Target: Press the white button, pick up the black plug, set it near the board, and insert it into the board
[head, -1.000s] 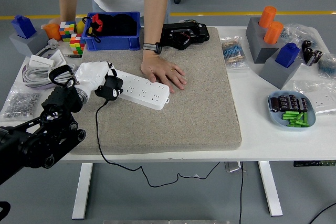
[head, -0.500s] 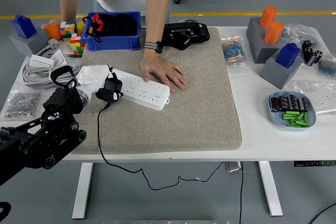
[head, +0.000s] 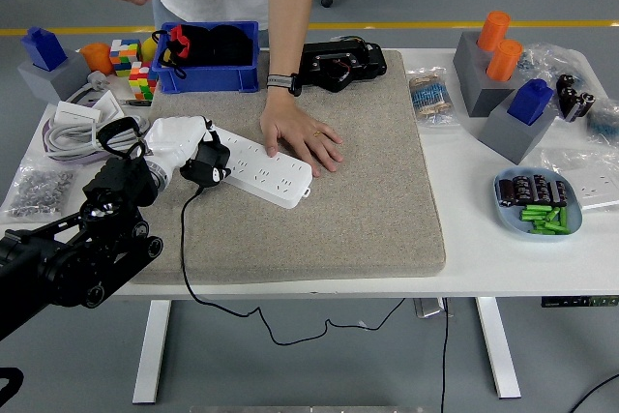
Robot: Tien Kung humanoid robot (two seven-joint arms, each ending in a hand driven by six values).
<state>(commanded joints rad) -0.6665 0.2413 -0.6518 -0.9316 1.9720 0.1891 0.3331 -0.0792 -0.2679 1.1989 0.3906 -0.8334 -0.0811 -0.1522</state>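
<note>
Left hand [head: 184,145]: closed around black plug [head: 205,165], held against left end of white power strip [head: 256,167].
Power strip: lying on grey mat [head: 319,191] on table [head: 464,239].
Person's hand [head: 302,136]: resting mostly on mat along strip's far edge, thumb side on strip.

A smooth white plastic board [head: 259,171] lies on a rough, matt grey felt mat [head: 338,210].

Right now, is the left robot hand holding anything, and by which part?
Yes. The left robot hand grips the black plug by its body, over the left end of the white power strip; the cord hangs free below.
</note>
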